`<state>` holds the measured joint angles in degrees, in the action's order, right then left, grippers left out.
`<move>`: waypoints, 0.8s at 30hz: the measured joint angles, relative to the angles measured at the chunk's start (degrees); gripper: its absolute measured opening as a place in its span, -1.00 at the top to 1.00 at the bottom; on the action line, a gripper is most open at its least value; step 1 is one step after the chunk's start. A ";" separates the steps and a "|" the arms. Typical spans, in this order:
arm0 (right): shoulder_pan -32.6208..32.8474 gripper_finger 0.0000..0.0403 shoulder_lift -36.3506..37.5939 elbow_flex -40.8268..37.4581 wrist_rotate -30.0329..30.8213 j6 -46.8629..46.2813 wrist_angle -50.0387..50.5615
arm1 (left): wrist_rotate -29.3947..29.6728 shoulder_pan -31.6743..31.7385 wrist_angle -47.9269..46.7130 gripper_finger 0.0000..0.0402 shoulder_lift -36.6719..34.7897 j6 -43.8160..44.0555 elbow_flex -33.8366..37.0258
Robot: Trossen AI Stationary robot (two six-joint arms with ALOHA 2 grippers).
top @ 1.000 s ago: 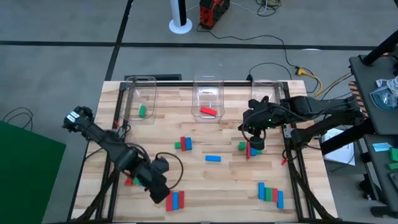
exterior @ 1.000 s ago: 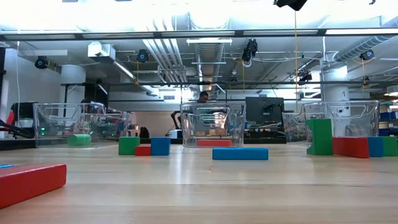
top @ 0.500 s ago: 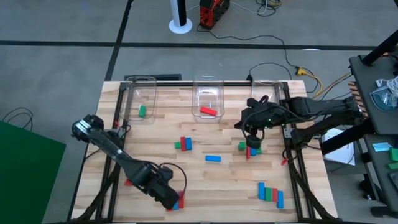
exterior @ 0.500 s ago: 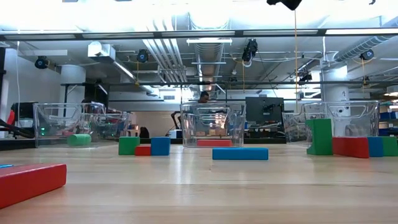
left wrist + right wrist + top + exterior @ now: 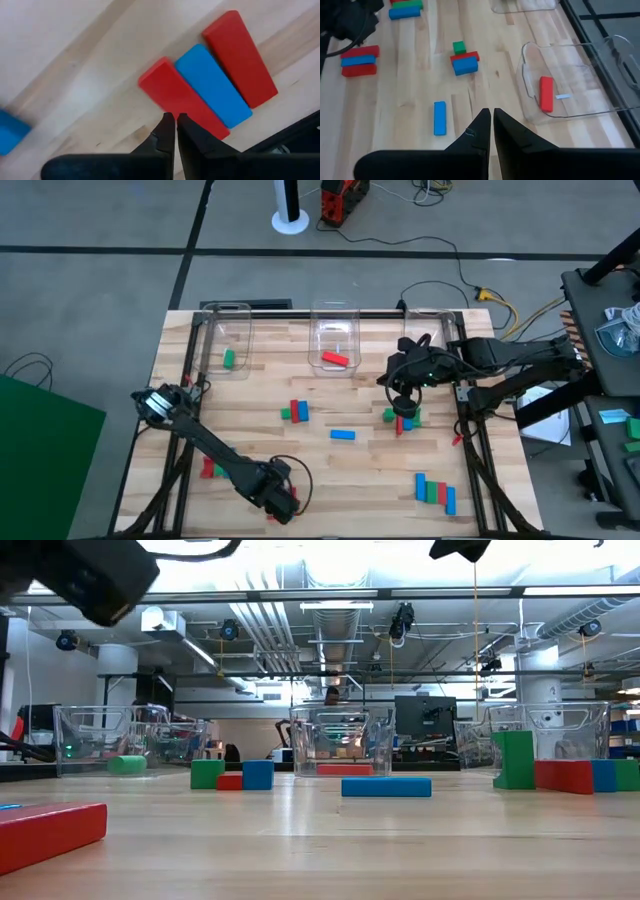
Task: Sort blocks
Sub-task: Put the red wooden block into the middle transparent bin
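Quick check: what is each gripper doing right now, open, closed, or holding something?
Left gripper: closed, empty, above the red block.
Right gripper: closed, empty.

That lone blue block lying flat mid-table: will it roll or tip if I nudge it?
The lone blue block will probably slide, not roll: it is a flat-sided bar lying on its long face on the wooden table. Tipping looks unlikely, as it sits low and wide. It seems rigid.
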<state>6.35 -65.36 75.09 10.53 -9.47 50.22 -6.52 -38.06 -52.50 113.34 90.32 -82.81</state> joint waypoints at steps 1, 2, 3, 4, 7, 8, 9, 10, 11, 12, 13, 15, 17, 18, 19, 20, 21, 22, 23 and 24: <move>0.00 0.94 0.00 0.00 0.16 0.02 0.00 | 0.00 0.00 0.76 1.00 0.44 0.00 0.00; 0.00 0.94 0.00 0.00 0.23 0.06 0.00 | 0.00 0.00 1.32 1.00 0.88 -0.01 0.00; -0.11 0.94 0.00 0.00 0.25 0.16 0.00 | 0.00 0.00 1.73 1.00 1.31 0.00 0.00; -0.17 0.94 0.00 0.00 0.32 0.30 0.00 | -0.01 0.00 1.95 1.00 1.67 0.03 0.01; -0.37 0.94 0.00 0.00 0.63 0.32 -0.01 | 0.00 0.00 1.91 1.00 2.00 0.09 0.02; -0.37 0.94 0.00 0.00 0.67 0.33 -0.01 | 0.00 0.00 1.79 1.00 2.03 0.11 0.02; -0.37 0.94 0.00 0.00 0.74 0.36 -0.02 | 0.00 0.00 1.34 1.00 2.07 0.11 0.02; -0.37 0.94 0.00 0.00 1.15 0.40 -0.02 | 0.00 0.00 0.81 1.00 2.12 0.13 0.02; -0.37 0.94 0.00 0.00 1.45 0.41 -0.01 | 0.00 0.00 0.27 1.00 2.12 0.14 0.02; -0.37 0.94 0.00 0.00 1.54 0.43 -0.02 | 0.00 0.00 -0.41 1.00 2.08 0.15 0.02; -0.37 0.94 0.00 0.00 1.55 0.43 -0.02 | 0.00 0.00 -1.30 1.00 1.98 0.15 0.02; -0.37 0.94 0.00 0.00 1.57 0.44 -0.02 | 0.00 0.00 -3.54 1.00 1.77 0.11 0.04; -0.37 0.94 0.00 0.00 1.57 0.45 -0.02 | 0.00 0.00 -4.17 1.00 1.48 -0.21 0.06; -0.37 0.94 0.00 0.00 1.57 0.45 -0.03 | 0.00 0.00 -4.07 1.00 1.24 -0.20 0.07; -0.37 0.94 0.00 0.00 1.57 0.45 -0.02 | 0.00 0.00 -3.73 1.00 0.89 -0.21 0.04; -0.37 0.94 0.00 0.00 1.59 0.44 -0.02 | 0.01 0.00 -3.09 1.00 0.51 -0.17 -0.06; -0.37 0.94 0.00 0.00 1.57 0.45 -0.02 | 0.26 0.00 -2.20 1.00 0.18 0.05 -0.33; -0.37 0.94 0.00 0.00 1.59 0.39 -0.02 | 1.06 0.00 -1.04 1.00 -0.14 0.29 -0.60; -0.37 0.94 0.00 0.00 1.59 0.23 -0.02 | 2.03 -0.02 0.03 1.00 -0.37 0.33 -0.85; -0.37 0.94 0.00 0.00 1.59 0.10 -0.02 | 3.03 -0.02 1.23 1.00 -0.45 0.39 -0.92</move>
<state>5.98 -65.36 75.09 12.12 -9.36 50.19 -3.49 -38.09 -51.27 112.88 90.71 -83.72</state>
